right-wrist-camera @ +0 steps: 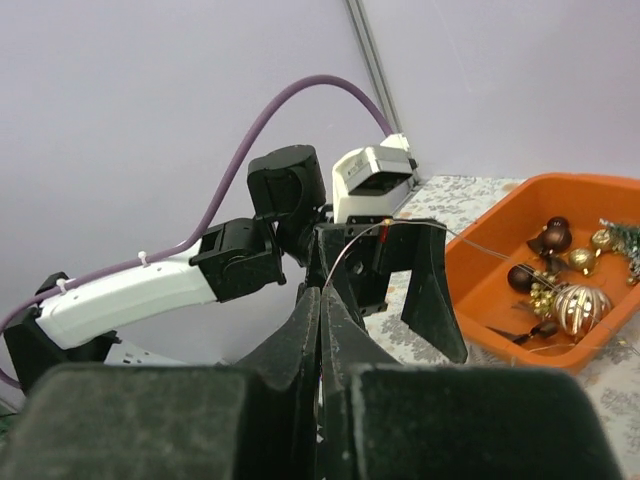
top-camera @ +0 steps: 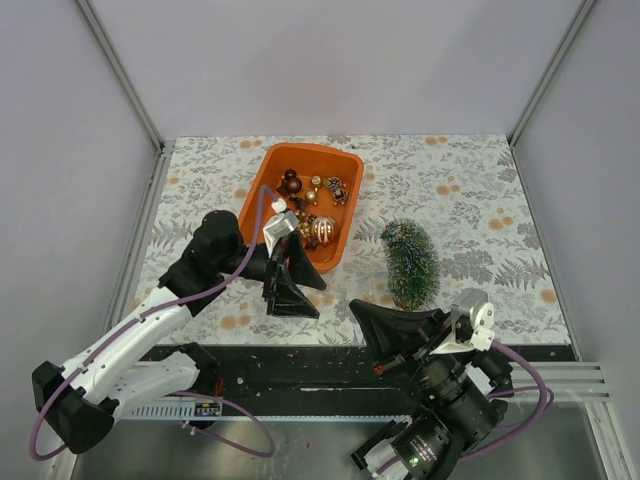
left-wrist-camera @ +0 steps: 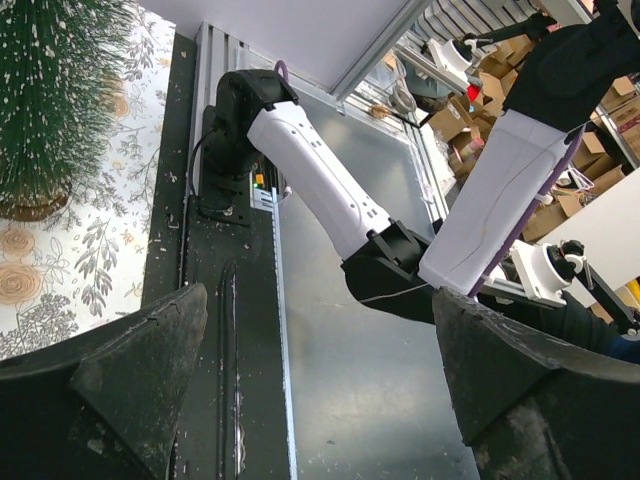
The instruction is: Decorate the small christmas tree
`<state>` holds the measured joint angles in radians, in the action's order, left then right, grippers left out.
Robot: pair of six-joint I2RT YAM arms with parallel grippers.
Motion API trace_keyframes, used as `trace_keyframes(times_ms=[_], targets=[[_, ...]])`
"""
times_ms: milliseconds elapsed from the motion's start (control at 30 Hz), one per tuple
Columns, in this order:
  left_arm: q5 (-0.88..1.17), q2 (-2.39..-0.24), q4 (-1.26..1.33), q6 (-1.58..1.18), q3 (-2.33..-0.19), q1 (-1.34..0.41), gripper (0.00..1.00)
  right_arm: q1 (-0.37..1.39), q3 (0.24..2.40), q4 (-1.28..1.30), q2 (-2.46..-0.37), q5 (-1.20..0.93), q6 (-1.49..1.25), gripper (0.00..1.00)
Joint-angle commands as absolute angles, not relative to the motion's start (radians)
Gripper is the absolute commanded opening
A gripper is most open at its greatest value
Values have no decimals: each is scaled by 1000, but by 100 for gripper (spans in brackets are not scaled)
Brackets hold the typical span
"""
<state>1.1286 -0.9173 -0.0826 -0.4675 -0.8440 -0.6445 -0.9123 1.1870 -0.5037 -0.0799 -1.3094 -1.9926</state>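
Note:
The small christmas tree (top-camera: 410, 262) (left-wrist-camera: 50, 90), dark green and frosted, is on the patterned table right of the orange tub, with its brown base toward the near edge. My left gripper (top-camera: 293, 292) (left-wrist-camera: 320, 370) hangs open and empty at the tub's near corner. My right gripper (top-camera: 372, 325) (right-wrist-camera: 321, 300) is shut near the table's front edge, just below the tree. A thin wire (right-wrist-camera: 345, 255) comes out of its closed jaws, arcs past the left gripper's (right-wrist-camera: 400, 280) open fingers and runs toward the tub. I cannot tell whether the wire touches the left gripper.
The orange tub (top-camera: 262, 190) (right-wrist-camera: 600, 190) at the back centre holds several gold and brown baubles (top-camera: 322, 230) (right-wrist-camera: 580, 305). Grey walls with metal posts enclose the table. A black rail (top-camera: 300, 365) runs along the front edge by the arm bases.

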Motion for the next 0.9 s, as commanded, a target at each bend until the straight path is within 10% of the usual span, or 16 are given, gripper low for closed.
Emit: trace_keyframes(times_ms=[0, 867], targets=[[1058, -917, 61, -517, -833, -680, 99, -934, 1186, -655, -127, -1269, -2341, 0], [865, -962, 166, -574, -759, -745, 99, -994, 1126, -1008, -123, -1150, -2732, 0]])
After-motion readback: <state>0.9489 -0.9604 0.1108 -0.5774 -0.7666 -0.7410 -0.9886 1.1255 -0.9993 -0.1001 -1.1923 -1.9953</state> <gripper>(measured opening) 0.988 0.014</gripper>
